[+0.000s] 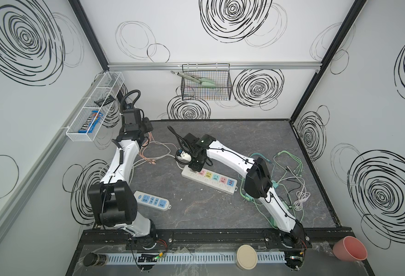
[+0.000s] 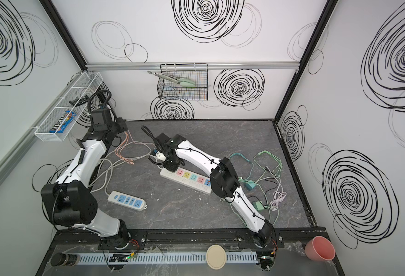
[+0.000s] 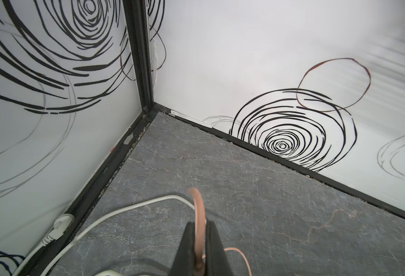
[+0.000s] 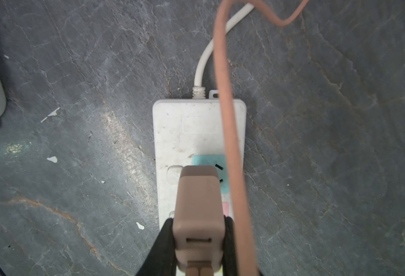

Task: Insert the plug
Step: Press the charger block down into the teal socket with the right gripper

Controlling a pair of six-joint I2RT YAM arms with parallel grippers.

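Note:
A pinkish-brown plug (image 4: 197,205) sits between the black fingers (image 4: 165,239) of my right gripper (image 4: 199,222), which is shut on it. It hangs over the blue socket (image 4: 208,162) at the cord end of the white power strip (image 4: 187,129) and covers part of that socket. Its prongs are hidden. In both top views the right gripper (image 1: 195,165) (image 2: 171,165) points down at that end of the strip (image 1: 211,179) (image 2: 189,178). My left gripper (image 3: 200,227) is shut on the plug's pink cable (image 3: 197,205) near the back left corner (image 1: 148,127).
A second strip with blue sockets (image 1: 152,200) lies front left. Loops of pink and white cable (image 1: 158,153) lie between the arms. Green cables and adapters (image 1: 285,167) and a white cable (image 1: 300,198) crowd the right side. A wire basket (image 1: 206,88) hangs on the back wall.

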